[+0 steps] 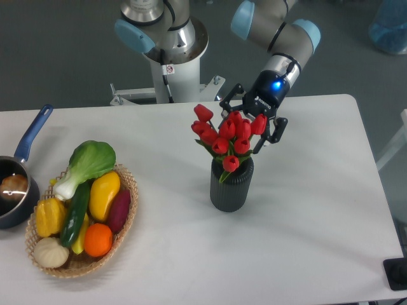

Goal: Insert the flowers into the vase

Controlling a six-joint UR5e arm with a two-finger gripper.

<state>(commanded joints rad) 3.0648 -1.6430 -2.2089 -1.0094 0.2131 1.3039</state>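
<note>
Flowers [229,135]: at frame centre, stems down in the vase [231,185] on the counter [305,216]. Your pincer [253,122] stands spread behind the blooms, gripping nothing, so the vase alone supports the bunch.
</note>
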